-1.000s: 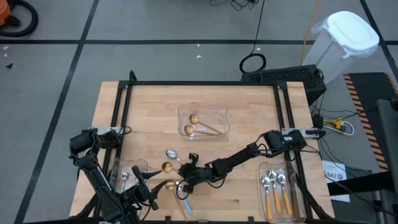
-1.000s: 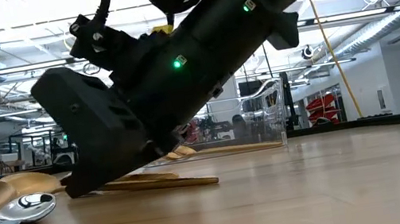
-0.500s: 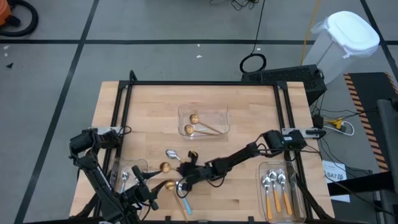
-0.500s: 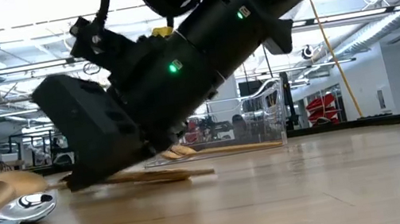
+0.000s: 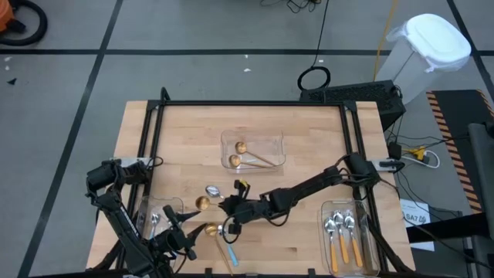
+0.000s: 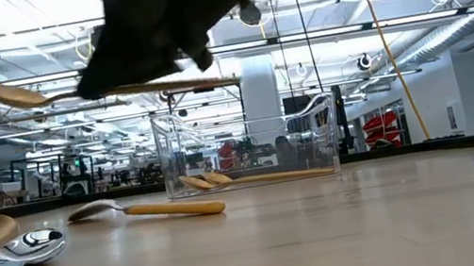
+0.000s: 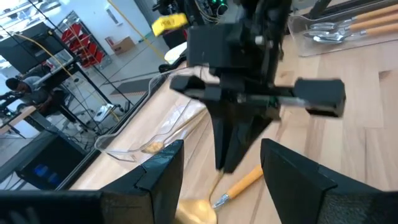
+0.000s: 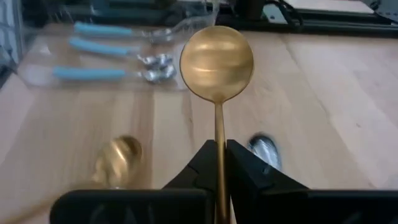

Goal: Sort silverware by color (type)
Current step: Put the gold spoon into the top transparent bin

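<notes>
My right gripper [image 5: 226, 207] reaches in from the table's right side. It is shut on a gold spoon [image 6: 106, 92] whose bowl [image 8: 216, 61] points toward the left tray. My left gripper [image 7: 217, 186] waits open near the front left corner, beside a second gold spoon [image 5: 210, 229]. An orange-handled spoon [image 6: 149, 209] and a blue-handled spoon [image 5: 229, 251] lie flat on the table. The centre tray [image 5: 270, 143] holds two gold spoons. Blue-handled spoons [image 8: 106, 56] lie in the left tray, and orange-handled spoons [image 5: 345, 232] in the right tray. My right gripper pinches the gold spoon's handle [image 8: 219, 149] between its two fingers, about midway along it. The handle runs forward out of the fingers, with the bowl beyond their tips. The arm slants down from the table's right side. The spoon is lifted clear and about level.
The clear centre tray [image 6: 250, 155] stands toward the table's far side, behind the held spoon. A black frame rail [image 5: 247, 103] borders the table. Bare wood [image 5: 293, 247] lies between the loose spoons and the right tray.
My right gripper has risen from the table, lifting the gold spoon clear of the wood. The spoon lay under the gripper a second ago and now hangs level, high above the table. The orange-handled spoon behind it stayed where it was.
</notes>
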`<state>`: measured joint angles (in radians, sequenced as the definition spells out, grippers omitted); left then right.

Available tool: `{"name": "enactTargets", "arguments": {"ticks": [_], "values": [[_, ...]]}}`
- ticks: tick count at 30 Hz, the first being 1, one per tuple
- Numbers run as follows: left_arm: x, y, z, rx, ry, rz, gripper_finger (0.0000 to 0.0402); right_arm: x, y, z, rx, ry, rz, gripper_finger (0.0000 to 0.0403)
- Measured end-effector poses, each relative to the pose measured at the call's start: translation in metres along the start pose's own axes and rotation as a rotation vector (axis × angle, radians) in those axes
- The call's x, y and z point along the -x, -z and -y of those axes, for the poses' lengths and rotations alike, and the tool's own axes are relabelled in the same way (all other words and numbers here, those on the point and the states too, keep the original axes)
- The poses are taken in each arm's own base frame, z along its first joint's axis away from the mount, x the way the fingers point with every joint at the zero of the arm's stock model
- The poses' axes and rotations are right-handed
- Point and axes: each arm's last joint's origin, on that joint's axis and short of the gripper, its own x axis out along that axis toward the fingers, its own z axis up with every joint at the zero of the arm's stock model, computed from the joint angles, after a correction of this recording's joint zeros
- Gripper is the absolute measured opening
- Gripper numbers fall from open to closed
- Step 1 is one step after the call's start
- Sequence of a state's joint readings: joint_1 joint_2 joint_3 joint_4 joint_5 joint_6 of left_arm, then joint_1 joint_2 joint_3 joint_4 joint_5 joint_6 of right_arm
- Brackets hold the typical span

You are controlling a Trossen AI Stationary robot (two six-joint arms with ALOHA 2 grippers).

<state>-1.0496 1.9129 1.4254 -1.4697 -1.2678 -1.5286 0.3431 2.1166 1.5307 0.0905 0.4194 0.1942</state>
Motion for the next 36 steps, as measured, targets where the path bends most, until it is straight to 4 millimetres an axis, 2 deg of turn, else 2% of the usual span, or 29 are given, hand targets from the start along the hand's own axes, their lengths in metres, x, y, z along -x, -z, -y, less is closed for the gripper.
{"name": "enactTargets", "arguments": {"ticks": [4, 10, 18, 22, 27, 36], "values": [[0.000, -0.001, -0.002, -0.026, -0.009, -0.002, 0.0211, 0.015, -0.008, 0.005, 0.058, 0.011, -0.055, 0.0014], [-0.003, -0.010, -0.008, -0.042, -0.030, 0.004, 0.0211, 0.051, -0.029, 0.018, 0.140, 0.052, -0.101, 0.0014], [-0.017, -0.020, -0.018, -0.112, -0.076, 0.017, 0.0211, 0.098, -0.054, 0.042, 0.239, 0.108, -0.139, 0.0014], [-0.029, -0.025, -0.022, -0.148, -0.108, 0.002, 0.0211, 0.112, -0.061, 0.060, 0.291, 0.126, -0.177, 0.0014], [-0.045, -0.030, -0.027, -0.187, -0.152, -0.027, 0.0211, 0.120, -0.067, 0.091, 0.336, 0.170, -0.228, 0.0014], [-0.061, -0.033, -0.033, -0.237, -0.194, -0.069, 0.0211, 0.101, -0.068, 0.155, 0.285, 0.056, -0.251, 0.0013]]}}
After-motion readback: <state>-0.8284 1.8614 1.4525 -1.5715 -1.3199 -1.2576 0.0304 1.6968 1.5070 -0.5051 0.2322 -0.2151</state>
